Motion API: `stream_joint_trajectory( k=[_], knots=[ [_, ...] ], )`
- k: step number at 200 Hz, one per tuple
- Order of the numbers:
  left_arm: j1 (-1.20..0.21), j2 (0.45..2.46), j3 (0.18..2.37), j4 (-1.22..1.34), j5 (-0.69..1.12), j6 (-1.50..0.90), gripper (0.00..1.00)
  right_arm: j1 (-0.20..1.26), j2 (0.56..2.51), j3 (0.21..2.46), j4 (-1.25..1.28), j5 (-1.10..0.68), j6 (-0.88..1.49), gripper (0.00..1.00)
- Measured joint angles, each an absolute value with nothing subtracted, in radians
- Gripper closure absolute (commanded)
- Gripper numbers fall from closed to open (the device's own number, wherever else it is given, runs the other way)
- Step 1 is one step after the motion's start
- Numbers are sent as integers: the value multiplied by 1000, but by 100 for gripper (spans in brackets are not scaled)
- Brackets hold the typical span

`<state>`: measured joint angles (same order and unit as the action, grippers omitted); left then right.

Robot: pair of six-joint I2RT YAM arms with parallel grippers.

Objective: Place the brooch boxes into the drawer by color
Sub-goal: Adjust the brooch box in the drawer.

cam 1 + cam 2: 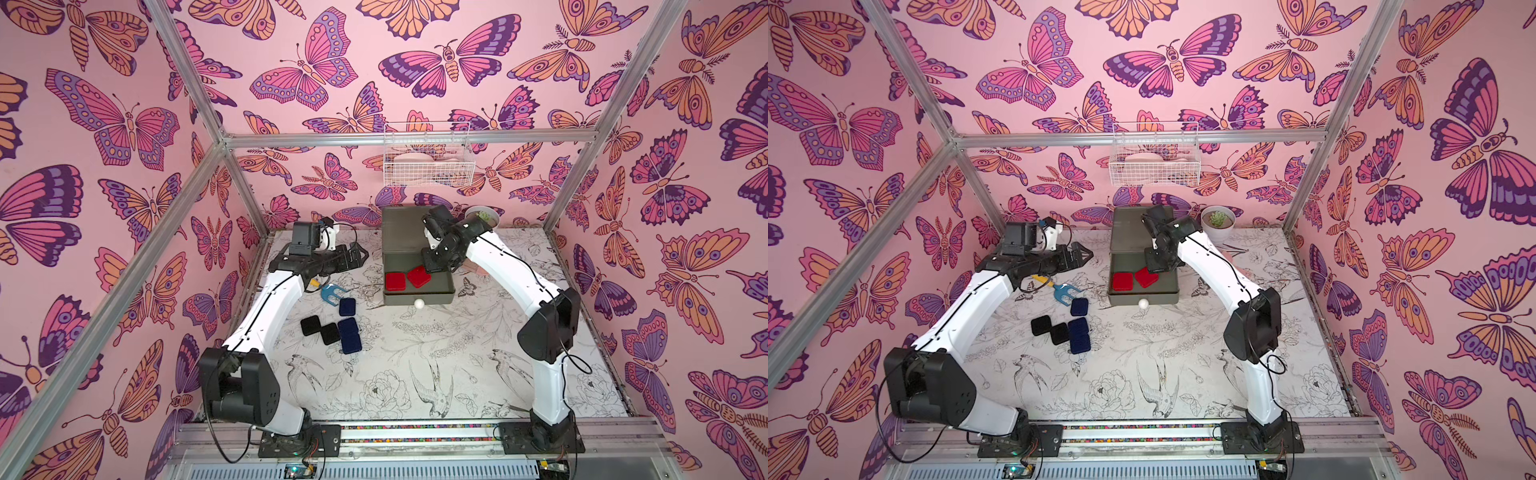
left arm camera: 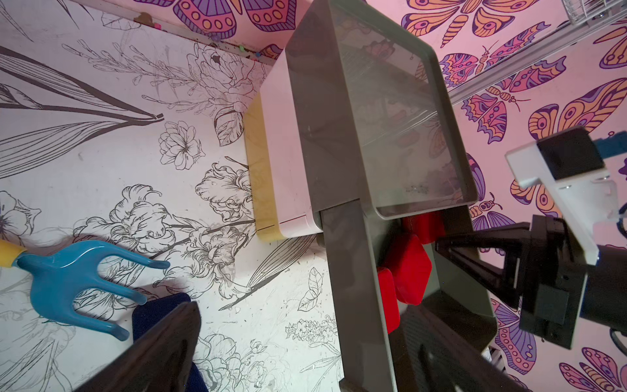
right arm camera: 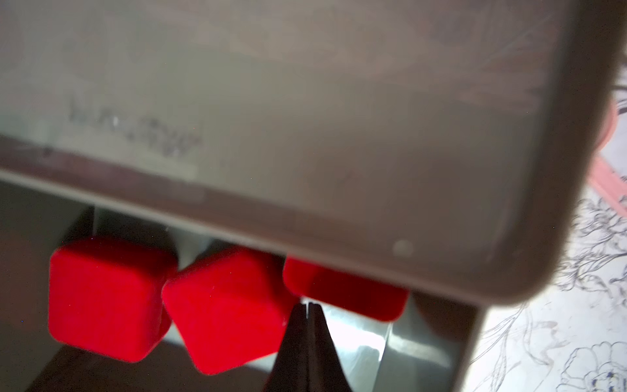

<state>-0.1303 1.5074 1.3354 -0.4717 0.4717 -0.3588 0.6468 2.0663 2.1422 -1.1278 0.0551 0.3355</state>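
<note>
**Brooch boxes (image 1: pixel 395 281): the red ones are in the open top drawer (image 1: pixel 399 298)**

The chest (image 1: pixel 401 228) stands at the back of the bench (image 1: pixel 415 353). It has an olive top, a white middle tier (image 2: pixel 288 152) and a yellow bottom tier (image 2: pixel 259 169). The olive top drawer is pulled out toward the robot, with its white ball knob (image 1: pixel 419 304) at the front.

The right wrist view shows three red boxes on the drawer floor. One lies straight (image 3: pixel 108 298). The middle one (image 3: pixel 227 309) is turned cornerwise and touches it. The third (image 3: pixel 342 292) is partly under the top of the chest. Both top views show only two red boxes, because the right arm covers the rest.

The right end effector (image 3: pixel 308 307) is inside the drawer. Its jaws are pressed together and grip nothing, and the tips are just beside the middle red box.

The left end effector (image 1: pixel 1084 254) is above the bench, left of the chest. Its jaws are spread wide and it carries nothing.

Five boxes lie on the bench in front of the left arm. Two black boxes (image 1: pixel 311 325) (image 1: pixel 330 333) touch each other. Beside them are two navy boxes (image 1: pixel 348 328) (image 1: pixel 351 344), also touching. A third navy box (image 1: pixel 347 307) lies a little behind, near a blue fork tool (image 1: pixel 330 293) with a yellow handle.
</note>
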Motion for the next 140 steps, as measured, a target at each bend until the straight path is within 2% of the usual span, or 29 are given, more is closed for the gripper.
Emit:
stream_joint_trajectory(
  k=[46, 63, 86, 101, 140],
  knots=[
    [-130, 1507, 1335, -472, 471, -359, 0, 635, 2082, 2191, -1121, 22, 324, 90],
    [-130, 1507, 1335, -472, 471, -359, 0, 639, 2079, 2189, -1118, -14, 320, 81],
    [-130, 1507, 1335, -472, 471, -359, 0, 661, 2030, 2125, -1085, -56, 281, 59],
    [-130, 1507, 1335, -472, 471, -359, 0, 702, 1956, 2043, -1062, -69, 259, 50],
    [-128, 1507, 1335, -472, 472, -359, 0, 808, 1720, 1812, -976, -158, 284, 42]
  ],
)
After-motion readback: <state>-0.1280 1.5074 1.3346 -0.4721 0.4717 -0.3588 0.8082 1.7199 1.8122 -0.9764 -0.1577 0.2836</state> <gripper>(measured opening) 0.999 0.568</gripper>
